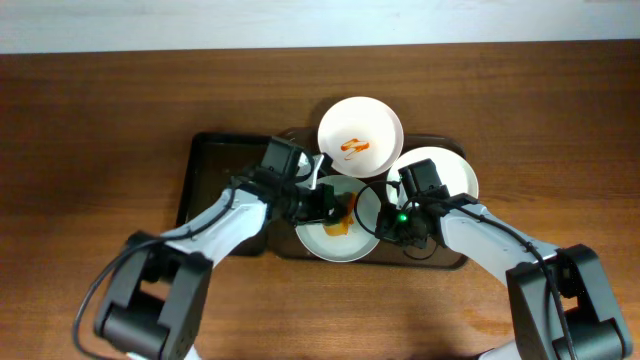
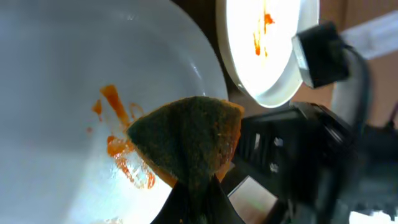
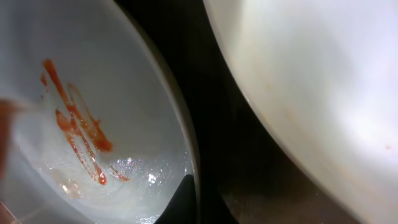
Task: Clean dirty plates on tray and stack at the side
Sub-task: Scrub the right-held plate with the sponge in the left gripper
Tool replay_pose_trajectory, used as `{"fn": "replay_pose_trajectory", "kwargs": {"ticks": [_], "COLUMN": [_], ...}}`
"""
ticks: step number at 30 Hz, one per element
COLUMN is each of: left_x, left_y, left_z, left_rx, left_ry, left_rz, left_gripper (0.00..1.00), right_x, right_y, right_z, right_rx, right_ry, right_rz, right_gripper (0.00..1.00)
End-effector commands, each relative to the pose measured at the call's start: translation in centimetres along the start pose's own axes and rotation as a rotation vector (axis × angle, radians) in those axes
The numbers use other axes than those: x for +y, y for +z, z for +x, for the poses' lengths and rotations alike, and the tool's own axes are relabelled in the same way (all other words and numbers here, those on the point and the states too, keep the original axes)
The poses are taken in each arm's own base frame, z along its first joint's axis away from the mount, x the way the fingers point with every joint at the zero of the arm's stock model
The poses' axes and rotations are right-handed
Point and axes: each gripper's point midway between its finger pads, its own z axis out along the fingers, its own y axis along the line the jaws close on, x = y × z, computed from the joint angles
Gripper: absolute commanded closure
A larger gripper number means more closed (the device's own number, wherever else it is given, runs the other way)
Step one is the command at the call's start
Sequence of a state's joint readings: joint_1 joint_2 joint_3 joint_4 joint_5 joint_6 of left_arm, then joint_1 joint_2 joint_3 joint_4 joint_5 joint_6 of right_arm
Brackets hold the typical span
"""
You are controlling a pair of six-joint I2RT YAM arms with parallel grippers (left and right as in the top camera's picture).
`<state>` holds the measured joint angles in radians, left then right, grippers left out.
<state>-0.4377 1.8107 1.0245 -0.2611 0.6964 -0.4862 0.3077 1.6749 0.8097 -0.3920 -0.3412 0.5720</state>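
A black tray point(image 1: 215, 160) holds three white plates. The front plate point(image 1: 325, 243) has orange sauce streaks, seen in the left wrist view point(image 2: 62, 93) and the right wrist view point(image 3: 93, 93). My left gripper point(image 1: 330, 208) is shut on a dark green and orange sponge point(image 2: 189, 134) that rests on this plate. My right gripper point(image 1: 388, 222) is shut on the plate's right rim point(image 3: 191, 186). A back plate point(image 1: 360, 135) has sauce streaks; it also shows in the left wrist view point(image 2: 267, 50). A plate at the right point(image 1: 455, 175) looks clean, also in the right wrist view point(image 3: 323, 81).
The wooden table point(image 1: 90, 130) surrounds the tray. A separate tray to its left is bare black. The two arms cross the table's front on either side of the front plate.
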Motion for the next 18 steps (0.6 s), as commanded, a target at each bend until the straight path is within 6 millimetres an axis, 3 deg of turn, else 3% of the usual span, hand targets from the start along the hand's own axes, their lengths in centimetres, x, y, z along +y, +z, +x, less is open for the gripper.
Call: {"fn": "replay_pose_trajectory", "kwargs": {"ticks": [1,12,16,18], "left_x": [0.0,-1.2,0.8,3.1], "left_y": [1.4,3.9,4.6,4.7], "left_z": [1.0,2.7,2.5,2.0], "left_rx": [0.066,0.111,0.058,0.009], "left_ry": [-0.124,-0.086,-0.076,-0.080], "left_rz": [0.056,0.047,-0.083,-0.193], "left_gripper": [1.00,1.00,1.00,1.00], "right_x": [0.0,0.0,0.0,0.0], "right_y": [0.5,0.4,0.5,0.5], "right_z": [0.4,0.4,0.4,0.4], "right_rx": [0.018,0.018,0.019,0.019], "right_ry": [-0.019,-0.019,-0.019,-0.019], "right_rz": [0.013,0.013,0.013,0.013], "right_gripper": [0.96,0.96,0.96,0.96]}}
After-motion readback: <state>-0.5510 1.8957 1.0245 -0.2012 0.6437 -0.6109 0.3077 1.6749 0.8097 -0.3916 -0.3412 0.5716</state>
